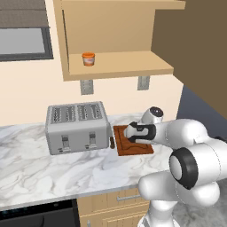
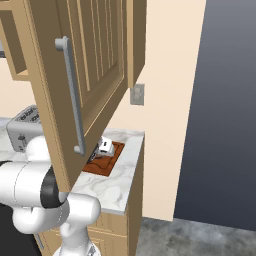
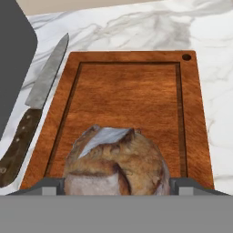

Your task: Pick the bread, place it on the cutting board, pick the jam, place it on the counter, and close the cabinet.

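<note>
**Listener:** Where is the bread right now?

**Operator:** I see the bread (image 3: 117, 161) in the hand view, a lumpy brown loaf sitting between the two finger tips of the gripper (image 3: 117, 186). It hangs directly over the near end of the cutting board (image 3: 132, 91), a reddish-brown board with a grooved border. I cannot tell whether the loaf's underside is touching the wood or just above it.

**Listener:** Is it held or let go?

**Operator:** The jaws stand fairly wide, one on each side of the loaf. I judge they are gripping it, but I can't rule out that the grip has begun to ease.

**Listener:** What lies around it?

**Operator:** A kitchen knife (image 3: 34, 111) lies on the marble counter (image 3: 136, 27) just beside the board's left edge in that view, parallel to the board's long side. In the left base view the toaster (image 1: 77, 126) stands just left of the board.

**Listener:** And the next target?

**Operator:** The jam (image 1: 88, 58), a small orange jar, stands on the shelf of the open cabinet (image 1: 115, 66), well above the gripper and up to its left, over the toaster. The cabinet door (image 2: 95, 65) is swung out, its bar handle (image 2: 72, 95) facing the right base camera. I judge the arm has to rise clear of the board and reach up-left, keeping away from that door.
</note>
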You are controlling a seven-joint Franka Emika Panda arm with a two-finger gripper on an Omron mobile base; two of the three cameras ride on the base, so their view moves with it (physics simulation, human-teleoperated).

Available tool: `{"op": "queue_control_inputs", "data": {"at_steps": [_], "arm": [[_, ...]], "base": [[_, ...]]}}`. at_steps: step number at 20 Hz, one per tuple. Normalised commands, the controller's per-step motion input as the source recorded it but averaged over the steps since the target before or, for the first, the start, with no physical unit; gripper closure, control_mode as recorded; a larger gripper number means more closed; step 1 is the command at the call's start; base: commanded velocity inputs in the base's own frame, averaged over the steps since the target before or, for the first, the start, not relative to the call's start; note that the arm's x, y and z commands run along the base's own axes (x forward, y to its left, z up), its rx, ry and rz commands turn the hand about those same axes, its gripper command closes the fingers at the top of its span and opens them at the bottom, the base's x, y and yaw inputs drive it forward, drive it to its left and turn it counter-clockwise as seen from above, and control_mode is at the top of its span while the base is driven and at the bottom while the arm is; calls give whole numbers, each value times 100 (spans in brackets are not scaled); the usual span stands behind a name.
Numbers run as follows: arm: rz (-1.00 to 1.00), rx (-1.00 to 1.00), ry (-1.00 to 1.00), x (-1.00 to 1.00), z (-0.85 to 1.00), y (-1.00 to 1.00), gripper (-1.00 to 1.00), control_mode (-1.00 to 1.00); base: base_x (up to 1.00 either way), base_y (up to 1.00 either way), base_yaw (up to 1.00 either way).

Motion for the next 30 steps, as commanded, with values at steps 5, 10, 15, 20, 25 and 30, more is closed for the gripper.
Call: {"op": "queue_control_inputs", "data": {"at_steps": [5, 10, 15, 20, 25, 30], "arm": [[0, 0, 0, 15, -19, 0, 100, -100], [0, 0, 0, 8, -23, 0, 100, -100], [0, 0, 0, 5, -21, 0, 100, -100], [0, 0, 0, 0, -5, 0, -100, -100], [0, 0, 0, 0, 0, 0, -100, -100], [0, 0, 0, 0, 0, 0, -100, -100]], "base": [[0, 0, 0], [0, 0, 0], [0, 0, 0], [0, 0, 0], [0, 0, 0], [0, 0, 0]]}}
